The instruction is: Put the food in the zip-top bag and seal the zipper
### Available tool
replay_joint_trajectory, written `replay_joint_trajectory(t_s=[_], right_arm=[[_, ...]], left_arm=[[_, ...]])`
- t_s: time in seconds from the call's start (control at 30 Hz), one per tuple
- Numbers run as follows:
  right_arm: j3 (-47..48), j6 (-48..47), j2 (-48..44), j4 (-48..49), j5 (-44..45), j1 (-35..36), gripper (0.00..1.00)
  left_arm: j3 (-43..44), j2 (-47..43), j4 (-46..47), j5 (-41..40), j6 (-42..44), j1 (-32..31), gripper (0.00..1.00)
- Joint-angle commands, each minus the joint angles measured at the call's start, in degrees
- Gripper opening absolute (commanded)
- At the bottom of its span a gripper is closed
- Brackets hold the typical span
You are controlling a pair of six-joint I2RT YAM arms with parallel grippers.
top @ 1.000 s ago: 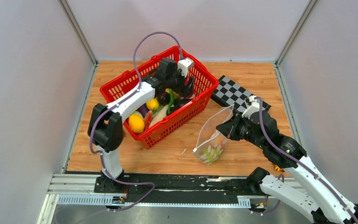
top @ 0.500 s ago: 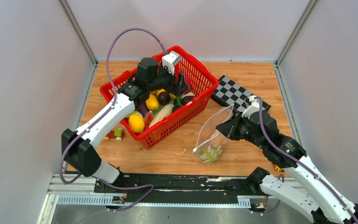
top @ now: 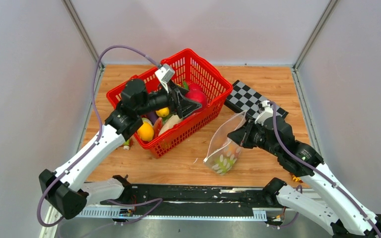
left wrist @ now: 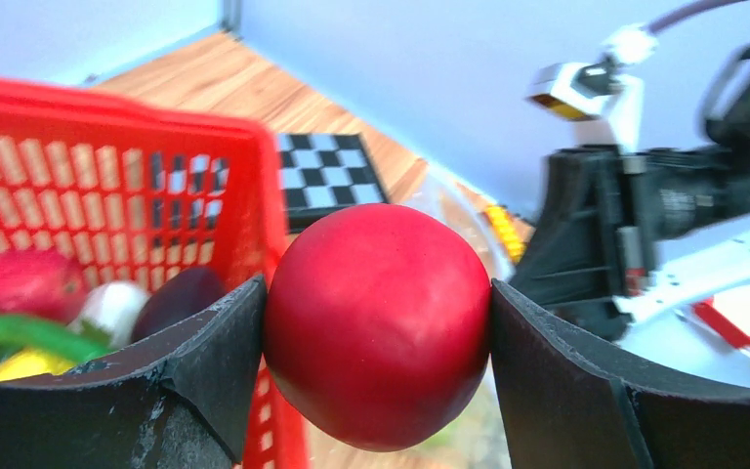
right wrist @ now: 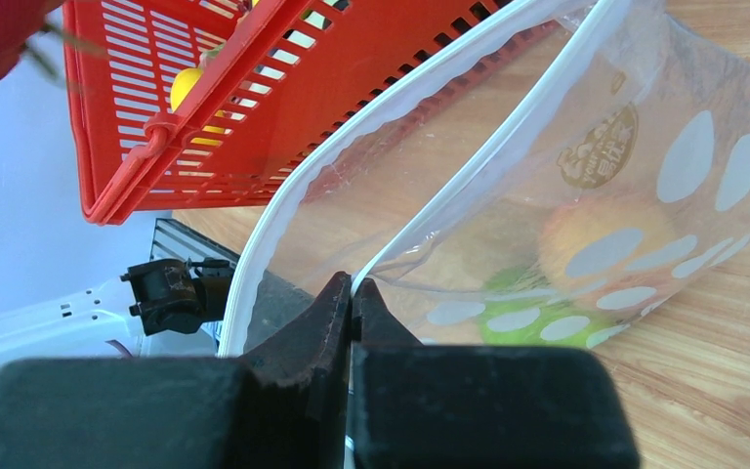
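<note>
My left gripper (top: 192, 100) is shut on a round red toy fruit (top: 197, 95), held above the right part of the red basket. In the left wrist view the fruit (left wrist: 378, 322) fills the gap between both fingers (left wrist: 205, 362). My right gripper (top: 241, 134) is shut on one lip of the zip-top bag (top: 224, 146), holding its mouth open and raised. In the right wrist view the white zipper strip (right wrist: 449, 176) runs out from the closed fingertips (right wrist: 354, 293). A yellow-orange food piece (right wrist: 586, 234) and a green one (right wrist: 518, 315) lie inside the bag.
The red basket (top: 211, 82) at the middle back holds more food, among it a yellow piece (top: 162, 112) and an orange one (top: 145, 131). The checkerboard (top: 250, 99) lies behind the bag. Small toy blocks (top: 126, 145) lie left of the basket.
My left gripper came up out of the basket with the red fruit in it. The right gripper and the bag stayed put.
</note>
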Motion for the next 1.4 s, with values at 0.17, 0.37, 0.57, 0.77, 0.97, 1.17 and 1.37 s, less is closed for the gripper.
replay_joint_trajectory(t_s=[0.17,0.37,0.57,0.77,0.97,1.17,1.37], right_arm=[[4.4,-2.1,3.5,3.5,-2.9,-0.1,0.00],[4.3,-1.9,3.4,4.2,-3.0,-0.1,0.00],[4.1,-1.9,2.6,4.0,-3.3,-0.1,0.00],[4.3,-2.3,1.0,4.4,-3.7,-0.1,0.00],[4.4,-4.4,0.6,5.3,-6.3,-0.1,0.00],[4.0,-5.5,0.5,8.2,-10.4,-0.1,0.00],[3.8,-5.8,0.6,10.5,-13.0,-0.1,0.00]], left_arm=[[-2.6,-3.0,6.9,3.2,-2.1,-12.3,0.42],[-5.1,-1.2,10.1,2.3,-1.9,-18.3,0.42],[-5.5,1.7,10.7,2.6,-1.5,-20.6,0.43],[-6.3,3.5,4.3,-5.8,3.4,-22.1,0.43],[-6.9,3.4,1.7,-16.4,3.8,-22.2,0.43],[-5.7,4.6,-2.4,-21.3,3.2,-22.3,0.43],[-4.4,5.3,-2.0,-22.4,2.3,-22.8,0.55]])
